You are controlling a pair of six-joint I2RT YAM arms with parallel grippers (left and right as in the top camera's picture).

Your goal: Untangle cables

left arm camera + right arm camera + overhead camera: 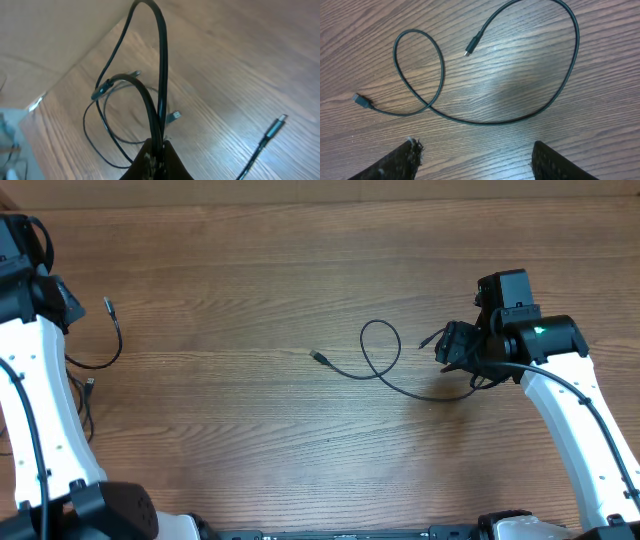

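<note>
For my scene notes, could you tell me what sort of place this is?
Likely a robotics lab bench: wood-grain tabletop, white robot arms at its edge, loose black cables with small plugs.

Overhead far above table [250, 240]; 2 close wrist views down onto it

Thin black cables [490, 122], loosely looped

Bright even light, soft glare on tabletop [506, 82]
</note>
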